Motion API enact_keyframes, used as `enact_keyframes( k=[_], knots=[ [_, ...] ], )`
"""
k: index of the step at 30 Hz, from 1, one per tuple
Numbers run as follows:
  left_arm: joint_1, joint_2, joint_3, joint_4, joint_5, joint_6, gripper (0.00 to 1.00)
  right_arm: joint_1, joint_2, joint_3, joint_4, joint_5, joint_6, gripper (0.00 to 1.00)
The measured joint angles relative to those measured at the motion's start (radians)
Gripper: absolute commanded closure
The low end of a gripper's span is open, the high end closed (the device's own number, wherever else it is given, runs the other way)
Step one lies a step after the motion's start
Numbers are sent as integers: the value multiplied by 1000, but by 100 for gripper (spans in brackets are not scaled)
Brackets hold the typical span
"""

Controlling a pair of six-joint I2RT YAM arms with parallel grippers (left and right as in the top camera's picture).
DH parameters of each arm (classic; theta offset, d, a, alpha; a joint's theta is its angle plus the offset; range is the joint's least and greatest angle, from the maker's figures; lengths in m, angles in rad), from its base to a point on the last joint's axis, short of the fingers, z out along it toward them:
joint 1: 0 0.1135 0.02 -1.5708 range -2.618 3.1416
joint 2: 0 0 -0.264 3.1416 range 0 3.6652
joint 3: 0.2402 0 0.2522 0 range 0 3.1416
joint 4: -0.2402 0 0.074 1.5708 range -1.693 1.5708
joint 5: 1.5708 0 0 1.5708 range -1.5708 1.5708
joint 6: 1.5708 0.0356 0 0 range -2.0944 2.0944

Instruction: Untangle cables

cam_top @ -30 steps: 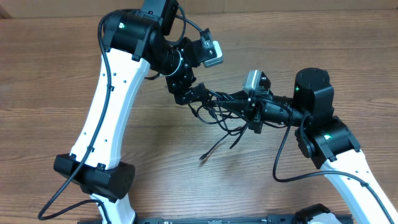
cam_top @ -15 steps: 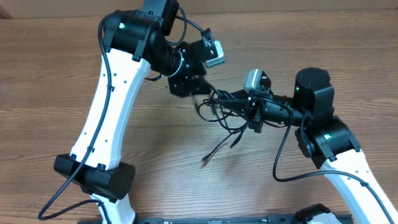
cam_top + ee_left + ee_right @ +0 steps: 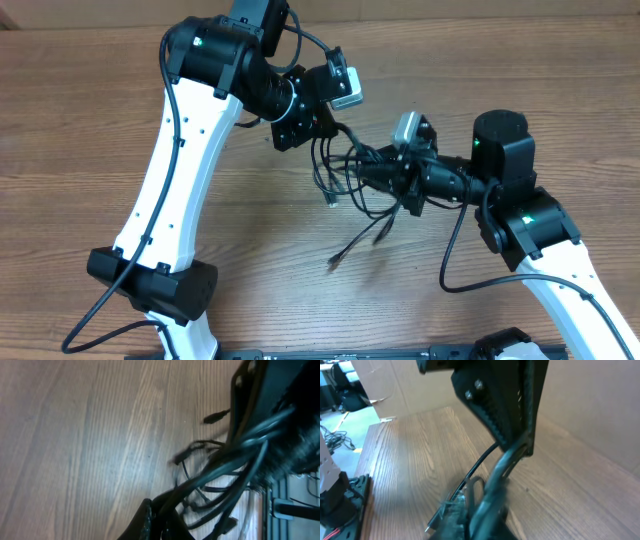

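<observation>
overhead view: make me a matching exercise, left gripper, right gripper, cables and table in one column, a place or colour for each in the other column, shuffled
Column one:
1. left gripper
2. right gripper
3. cables
4. table

Column two:
a. brown wood grain
b. thin black loops strung between the two grippers
c. shut on the left end of the bundle
d. at the right end of the bundle

Pairs: 1-c, 2-d, 3-b, 4-a
</observation>
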Motion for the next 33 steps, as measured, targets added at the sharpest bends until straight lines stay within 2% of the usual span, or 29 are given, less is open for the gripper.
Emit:
enact_keyframes(
  k=[9,14,15,16,17,18,19,28,33],
  knots=[
    [0,0,0,8,0,0,96,2,0,0,-146,87,-4,34],
    [0,0,0,8,0,0,96,2,0,0,-150,103,-3,34],
    [0,0,0,8,0,0,96,2,0,0,-150,104,-4,39],
    [0,0,0,8,0,0,96,2,0,0,-149,105,-3,55],
    [0,0,0,8,0,0,96,2,0,0,-150,106,-5,87],
    [0,0,0,7,0,0,96,2,0,0,-150,108,-2,94],
    [0,0,0,7,0,0,96,2,0,0,-149,112,-3,96],
    [0,0,0,-15,-16,2,96,2,0,0,-146,125,2,96],
    [1,0,0,-17,-39,2,96,-3,0,-1,-70,124,0,96]
  ],
)
